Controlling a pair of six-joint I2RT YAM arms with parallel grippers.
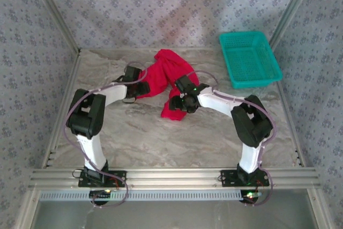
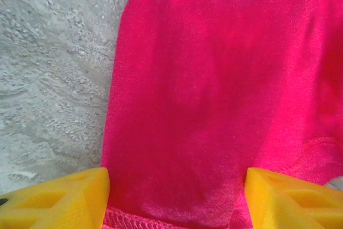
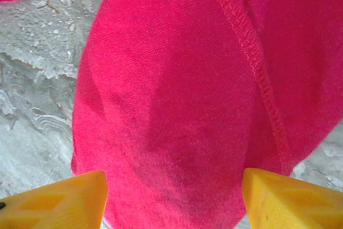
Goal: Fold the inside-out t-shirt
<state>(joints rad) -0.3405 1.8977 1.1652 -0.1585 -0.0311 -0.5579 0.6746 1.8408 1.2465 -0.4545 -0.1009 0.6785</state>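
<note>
The bright red t-shirt (image 1: 164, 71) lies crumpled on the marble table, stretching from back centre down to a lobe near the middle. My left gripper (image 1: 141, 78) reaches its left edge. In the left wrist view the gripper (image 2: 177, 178) is open, yellow fingertips (image 2: 59, 199) wide apart, with smooth red cloth (image 2: 214, 79) and a stitched hem spanning the gap. My right gripper (image 1: 181, 103) is over the shirt's lower lobe. In the right wrist view it (image 3: 174, 178) is open too, straddling a rounded bulge of cloth (image 3: 171, 89) with a seam running down its right side.
A teal mesh basket (image 1: 250, 59) stands at the back right, apart from the shirt. Bare marble tabletop (image 1: 144, 132) spreads in front of the shirt, between the two arms. Patterned walls and metal posts close in the back and both sides.
</note>
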